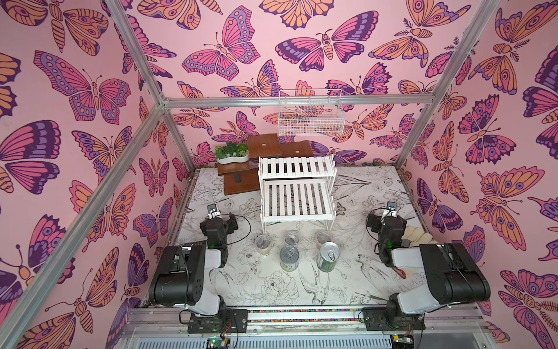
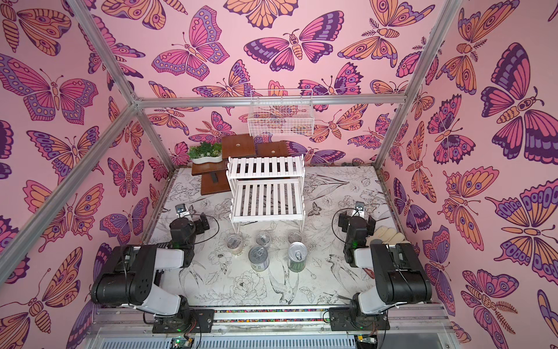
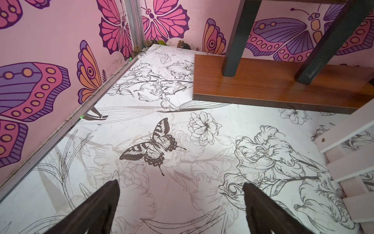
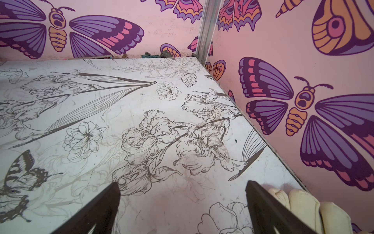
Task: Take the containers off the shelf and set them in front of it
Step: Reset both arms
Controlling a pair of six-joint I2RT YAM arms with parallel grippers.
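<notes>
Five containers stand on the bench (image 1: pixel 271 290) just in front of the shelf (image 1: pixel 297 193), near its front legs.

- Three clear cups, small, round, plastic, lidded, in a loose row nearest the shelf: left cup (image 1: pixel 263 243), middle cup (image 1: pixel 292 238), right cup (image 1: pixel 323 237). Contents can't be told from above.
- Two cans, taller, cylindrical, shiny metal tops with pull tabs, just nearer than the cups: pale-labelled can (image 1: pixel 289 257), green-striped can (image 1: pixel 328 256). They are side by side and apart.
- The shelf is one white two-tier rack with flat wooden slats and thin legs, mid bench toward the far side.

Left end effector (image 3: pixel 180 184): two dark tapered fingers spread wide, nothing between them, over bare bench on the left of the shelf. Right end effector (image 4: pixel 183 184): fingers likewise spread, gripping nothing, over bare bench on the right.

Behind the shelf on the far left is one brown stepped stand (image 1: pixel 262 145) of glossy wood, carrying one white planter (image 1: pixel 232 157), curvy, with green leaves. One white wire basket (image 1: pixel 311 116) hangs on the far wall. Cream padded lumps (image 4: pixel 299 204) lie at the right edge.

The bench is white and scuffed, printed with line-drawn flowers, birds and butterflies. The walls are pink with big butterfly print, framed by aluminium bars.
</notes>
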